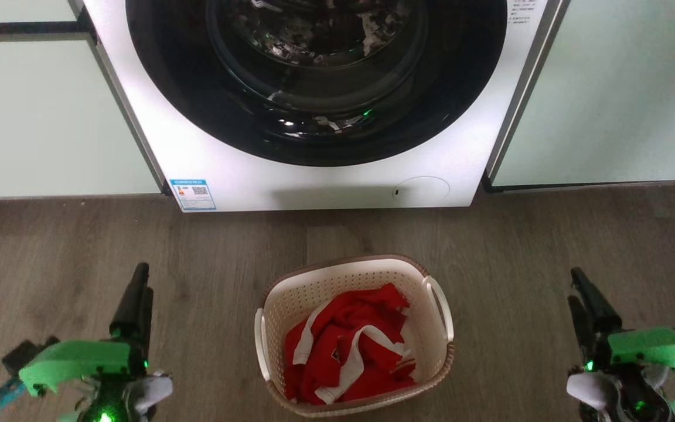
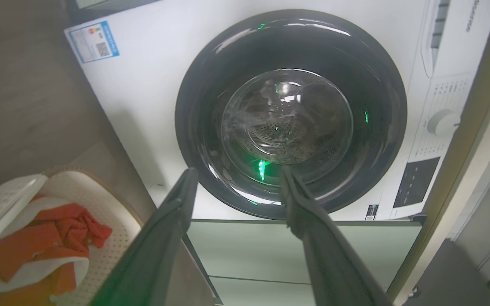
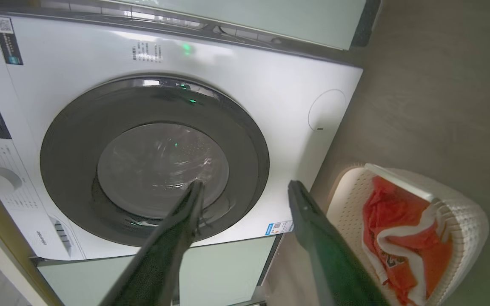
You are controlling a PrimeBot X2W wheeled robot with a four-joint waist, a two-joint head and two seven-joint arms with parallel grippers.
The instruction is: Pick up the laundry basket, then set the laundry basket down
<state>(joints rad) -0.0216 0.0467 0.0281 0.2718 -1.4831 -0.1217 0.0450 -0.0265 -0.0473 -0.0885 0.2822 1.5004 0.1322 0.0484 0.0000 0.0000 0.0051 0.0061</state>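
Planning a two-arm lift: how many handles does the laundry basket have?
2. The left handle sits on the left rim of the laundry basket, the right handle on its right rim. No others seem hidden.

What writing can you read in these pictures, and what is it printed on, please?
"Hisense": faint, sideways, on the washing machine front.
Blue sticker with a square code, low on the machine: too small to read.
Control panel print: too blurred to read.

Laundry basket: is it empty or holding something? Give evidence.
Holding something: the laundry basket contains crumpled red-and-white clothing.
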